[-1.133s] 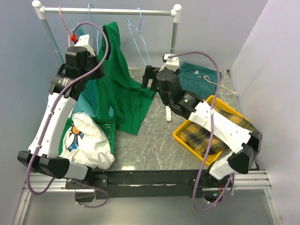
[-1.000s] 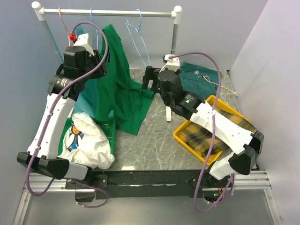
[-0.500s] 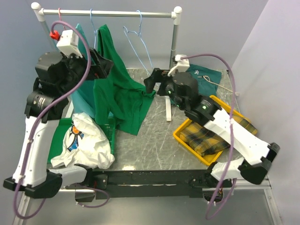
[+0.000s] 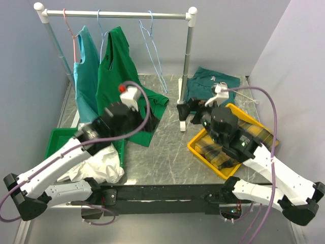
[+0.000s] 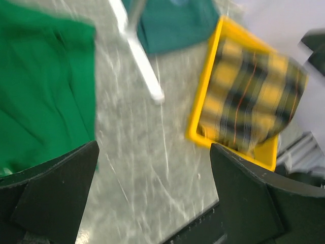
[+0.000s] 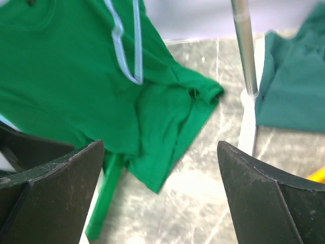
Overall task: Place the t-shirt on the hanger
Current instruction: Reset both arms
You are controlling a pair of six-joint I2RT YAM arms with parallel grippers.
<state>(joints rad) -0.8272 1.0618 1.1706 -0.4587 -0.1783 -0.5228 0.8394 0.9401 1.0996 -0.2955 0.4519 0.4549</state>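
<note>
The green t-shirt point(image 4: 118, 68) hangs from the rail under the hook of a light-blue hanger point(image 4: 101, 23), and its lower part lies on the table point(image 6: 76, 76) point(image 5: 40, 91). To its right, a second light-blue hanger point(image 4: 154, 48) point(image 6: 129, 46) hangs bare. My left gripper point(image 4: 143, 121) point(image 5: 153, 152) is high over the table beside the shirt's hem, open and empty. The right gripper point(image 4: 189, 111) point(image 6: 160, 147) is near the rack's post, facing the shirt, open with nothing between its fingers. Neither gripper touches the shirt.
A pink hanger point(image 4: 72, 35) and a turquoise shirt point(image 4: 86, 66) hang at the rail's left. The rack post point(image 4: 187, 61) stands mid-table. A dark teal garment point(image 4: 210, 84) lies behind a yellow bin point(image 4: 195, 145) of plaid cloth. A green bin point(image 4: 53, 140) holds white cloth.
The left gripper opened and let go at the rail, then the left arm dropped back toward the near side. The right arm also drew back. The t-shirt stays hanging.
</note>
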